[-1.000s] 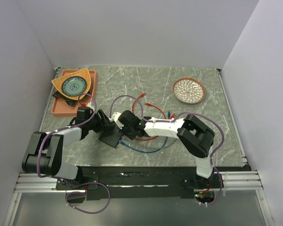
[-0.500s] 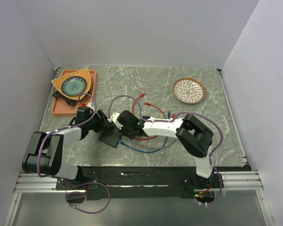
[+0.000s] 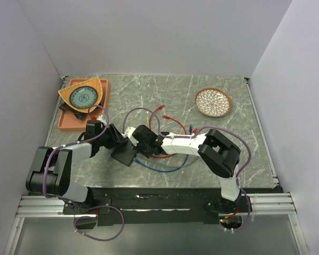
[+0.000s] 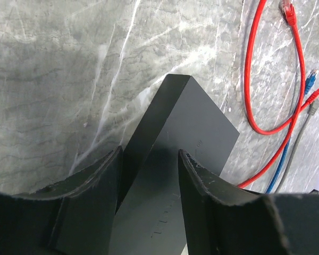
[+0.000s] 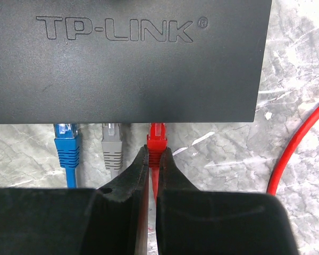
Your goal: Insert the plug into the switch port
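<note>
The switch (image 5: pixel 127 58) is a flat black box with raised TP-LINK lettering on its lid. It lies on the grey marble tabletop (image 5: pixel 228 154), left of centre and toward the near edge. The switch port itself is hidden under the box's long edge. Three plugs meet that edge side by side: a blue plug (image 5: pixel 67 143), a grey plug (image 5: pixel 111 143) and the red plug (image 5: pixel 157 139), each with its clear tip tucked beneath the rim. The right hand (image 5: pixel 151 159) is clenched on the red plug, on its ribbed boot. The left hand (image 4: pixel 150 154) straddles a side edge of the switch, with one finger beside it and the other over the lid; I cannot tell whether it presses.
</note>
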You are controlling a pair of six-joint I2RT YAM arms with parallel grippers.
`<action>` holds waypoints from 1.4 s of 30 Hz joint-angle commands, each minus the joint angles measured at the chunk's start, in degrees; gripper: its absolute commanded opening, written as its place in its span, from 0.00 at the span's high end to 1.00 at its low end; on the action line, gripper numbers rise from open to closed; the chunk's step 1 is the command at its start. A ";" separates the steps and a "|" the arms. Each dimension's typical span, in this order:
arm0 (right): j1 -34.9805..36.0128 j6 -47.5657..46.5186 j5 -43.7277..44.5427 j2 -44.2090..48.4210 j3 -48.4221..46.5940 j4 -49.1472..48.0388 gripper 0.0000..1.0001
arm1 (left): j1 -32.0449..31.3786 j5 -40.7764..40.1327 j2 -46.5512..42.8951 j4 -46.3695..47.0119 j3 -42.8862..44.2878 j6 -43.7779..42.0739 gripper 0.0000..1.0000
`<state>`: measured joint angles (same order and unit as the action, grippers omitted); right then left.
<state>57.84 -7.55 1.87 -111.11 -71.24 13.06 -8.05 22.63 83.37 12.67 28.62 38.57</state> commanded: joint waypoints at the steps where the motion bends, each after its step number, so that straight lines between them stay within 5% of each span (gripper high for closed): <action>1: 0.69 0.69 -4.15 2.39 -1.53 -14.80 1.00 | -1.88 9.10 0.74 -0.63 -1.46 1.95 0.51; 42: -2.03 0.69 -9.95 -1.48 -11.64 -16.40 1.00 | -12.86 5.85 -1.02 0.34 -3.14 7.93 0.55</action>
<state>54.78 -7.62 -2.17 -113.12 -76.97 20.86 -15.00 13.52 83.11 18.17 26.96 40.29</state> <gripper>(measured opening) 0.058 0.451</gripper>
